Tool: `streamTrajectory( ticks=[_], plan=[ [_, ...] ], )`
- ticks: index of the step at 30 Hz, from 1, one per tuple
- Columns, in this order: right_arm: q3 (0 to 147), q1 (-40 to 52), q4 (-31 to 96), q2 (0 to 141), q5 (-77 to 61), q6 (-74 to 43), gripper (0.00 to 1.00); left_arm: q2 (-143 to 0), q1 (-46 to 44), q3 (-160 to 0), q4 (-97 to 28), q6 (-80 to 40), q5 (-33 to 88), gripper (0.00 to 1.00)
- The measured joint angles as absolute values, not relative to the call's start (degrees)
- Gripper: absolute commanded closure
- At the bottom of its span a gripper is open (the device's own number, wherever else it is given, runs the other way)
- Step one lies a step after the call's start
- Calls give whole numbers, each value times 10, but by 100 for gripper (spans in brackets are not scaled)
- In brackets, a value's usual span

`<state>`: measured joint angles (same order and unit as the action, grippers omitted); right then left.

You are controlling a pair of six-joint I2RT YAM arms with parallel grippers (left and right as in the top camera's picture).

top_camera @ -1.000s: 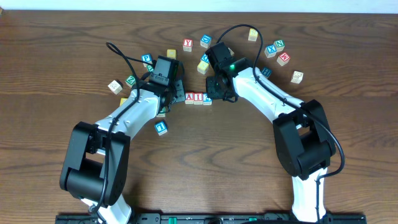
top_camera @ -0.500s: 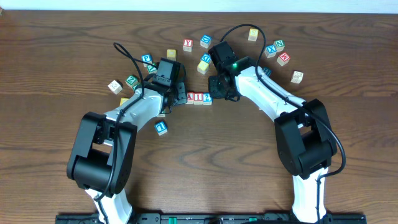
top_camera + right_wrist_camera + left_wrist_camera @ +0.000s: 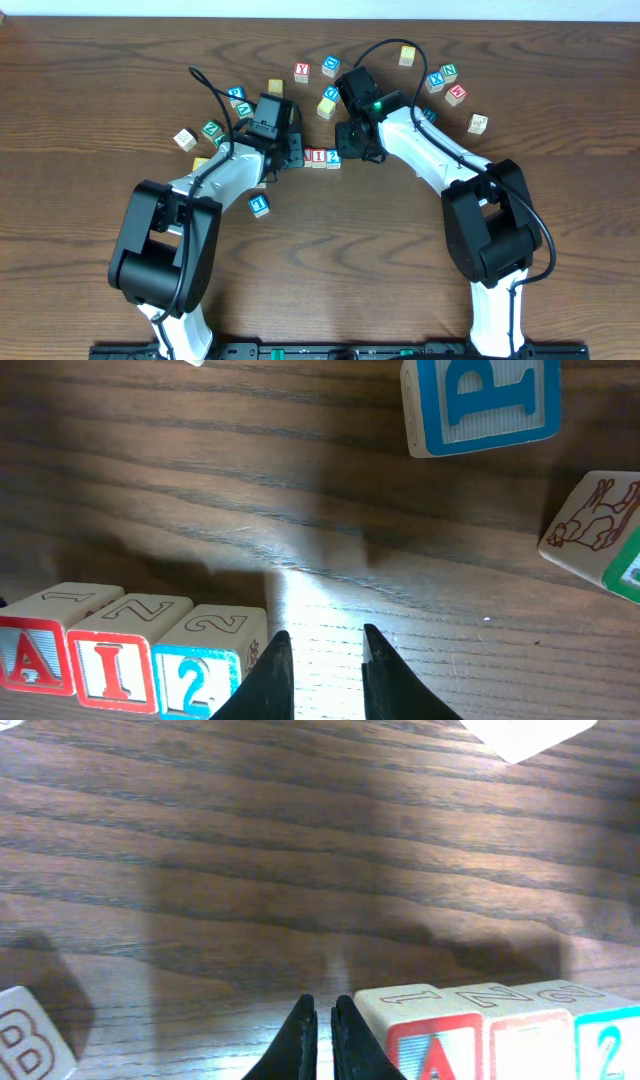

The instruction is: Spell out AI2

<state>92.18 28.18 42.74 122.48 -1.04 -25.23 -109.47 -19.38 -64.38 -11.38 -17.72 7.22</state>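
There's your word: the red A cube (image 3: 35,652), the red I cube (image 3: 115,657) and the blue 2 cube (image 3: 205,665) stand in one tight row, left to right, side against side, at the middle of the wooden table (image 3: 300,840). They have pale faces, with red frames on the two letters and a blue frame on the numeral.

Your left gripper (image 3: 323,1010) is down at the left end of the row. Its fingers are pressed together with nothing between them, and the nearer one is right up against the A cube; I can't tell whether it actually touches.

Your right gripper (image 3: 325,640) is at the right end, jaws a little apart and holding nothing. One finger is just beside the 2 cube.

From overhead the left gripper covers part of the A cube, so that letter is hard to read there. In both wrist views the row is cut off at the bottom edge.

A B cube (image 3: 25,1035) is clipped at the left wrist view's corner. A blue P cube (image 3: 480,405) and a cube with an animal drawing (image 3: 592,520) lie well apart on the far side, and a blue 1 cube (image 3: 259,204) sits alone nearer you.
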Motion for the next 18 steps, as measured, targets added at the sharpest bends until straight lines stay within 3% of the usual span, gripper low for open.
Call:
streamTrajectory(
  ticks=[18],
  plan=[
    [921,283,442,1225,-11,-262,80,-1095,-197,-644,-113,-175,78,92]
  ],
)
